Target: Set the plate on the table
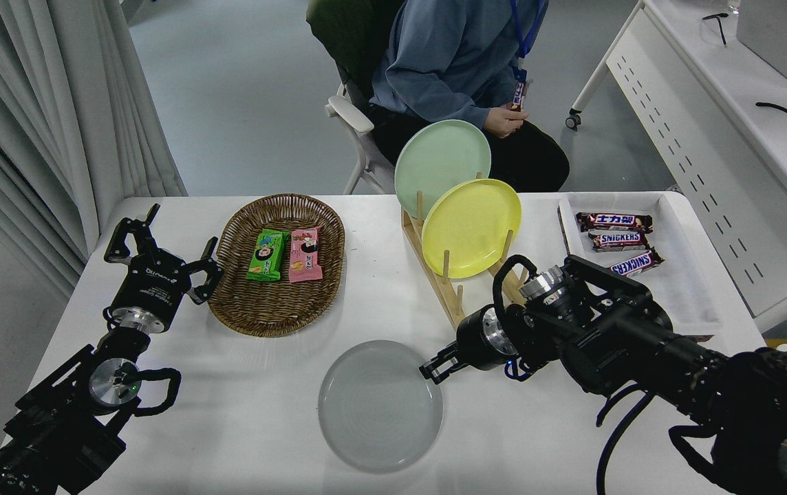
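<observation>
The pale grey-white plate [380, 405] lies flat or nearly flat on the white table [242, 426], near its front middle. My right gripper [433, 370] comes in from the right and is shut on the plate's right rim, low over the table. My left gripper [159, 256] is open and empty, parked at the lower left beside the wicker basket.
A wooden rack [435, 275] holds a mint-green plate [441, 165] and a yellow plate [470, 227] upright behind my right arm. A wicker basket [276, 302] holds two snack packs. A white tray [682, 275] holds chocolate bars. A person [455, 62] sits at the far side.
</observation>
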Action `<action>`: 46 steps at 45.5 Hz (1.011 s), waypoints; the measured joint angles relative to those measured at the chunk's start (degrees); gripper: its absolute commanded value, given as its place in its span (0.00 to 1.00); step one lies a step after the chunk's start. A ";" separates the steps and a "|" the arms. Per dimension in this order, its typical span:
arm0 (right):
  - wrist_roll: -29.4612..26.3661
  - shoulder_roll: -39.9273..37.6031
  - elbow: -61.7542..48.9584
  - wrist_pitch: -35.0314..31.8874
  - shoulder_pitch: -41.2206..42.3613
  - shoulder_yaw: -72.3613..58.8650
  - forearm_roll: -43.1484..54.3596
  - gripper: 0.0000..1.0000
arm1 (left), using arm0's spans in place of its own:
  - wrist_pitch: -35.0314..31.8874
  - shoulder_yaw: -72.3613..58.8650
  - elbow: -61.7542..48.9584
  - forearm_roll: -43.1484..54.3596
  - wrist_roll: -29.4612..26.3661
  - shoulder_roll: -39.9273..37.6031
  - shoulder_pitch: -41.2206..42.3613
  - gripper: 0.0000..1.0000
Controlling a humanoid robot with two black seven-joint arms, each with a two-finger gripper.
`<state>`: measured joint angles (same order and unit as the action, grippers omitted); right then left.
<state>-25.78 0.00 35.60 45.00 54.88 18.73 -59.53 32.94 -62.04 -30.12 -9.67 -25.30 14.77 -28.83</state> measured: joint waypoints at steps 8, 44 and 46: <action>0.02 0.00 0.00 0.00 -0.14 0.00 0.14 0.54 | 0.00 -0.01 0.00 0.00 0.00 0.00 0.00 1.00; -0.05 0.00 6.63 -1.96 0.51 -1.89 1.65 1.00 | 0.00 0.01 0.03 0.00 -0.01 0.00 0.00 1.00; -0.05 0.00 7.39 -2.99 0.68 -2.14 2.49 1.00 | 0.00 0.01 0.03 0.00 -0.01 0.00 0.00 1.00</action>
<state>-25.83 0.00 42.99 42.01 55.57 16.59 -57.04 32.94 -62.04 -30.09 -9.67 -25.31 14.77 -28.83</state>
